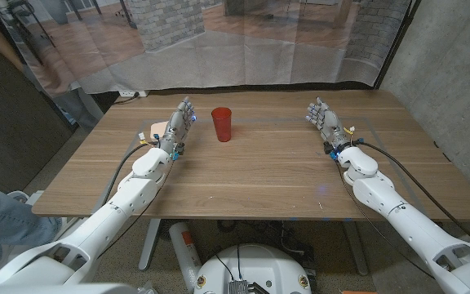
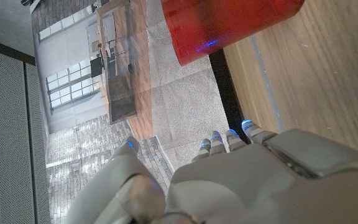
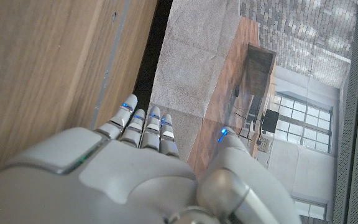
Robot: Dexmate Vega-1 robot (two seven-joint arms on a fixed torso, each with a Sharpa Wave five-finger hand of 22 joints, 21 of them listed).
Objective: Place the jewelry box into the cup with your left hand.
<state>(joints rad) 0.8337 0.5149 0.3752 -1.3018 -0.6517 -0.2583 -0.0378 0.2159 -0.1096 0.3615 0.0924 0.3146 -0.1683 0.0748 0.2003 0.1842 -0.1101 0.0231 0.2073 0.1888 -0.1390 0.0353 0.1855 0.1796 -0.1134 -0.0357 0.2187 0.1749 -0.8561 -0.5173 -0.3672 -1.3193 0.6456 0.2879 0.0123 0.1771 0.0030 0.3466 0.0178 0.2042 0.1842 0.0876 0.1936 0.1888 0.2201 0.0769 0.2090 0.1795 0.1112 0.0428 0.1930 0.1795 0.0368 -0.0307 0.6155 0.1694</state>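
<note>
Your left hand (image 1: 181, 121) stands open and empty in the upper left of the head view, just left of the red cup (image 1: 221, 124). The jewelry box (image 1: 157, 128) peeks out behind it on the bench (image 1: 251, 171), ready for grasping. Your right hand (image 1: 325, 120) waits open, well clear.

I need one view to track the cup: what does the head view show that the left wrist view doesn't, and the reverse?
Head view: the right hand, fingers apart, holding nothing; the cup whole, mouth up; a pale flat thing by the left hand. Left wrist view: a blue glint on the cup's wall, close up. Both: cup, left hand holding nothing, table.
</note>
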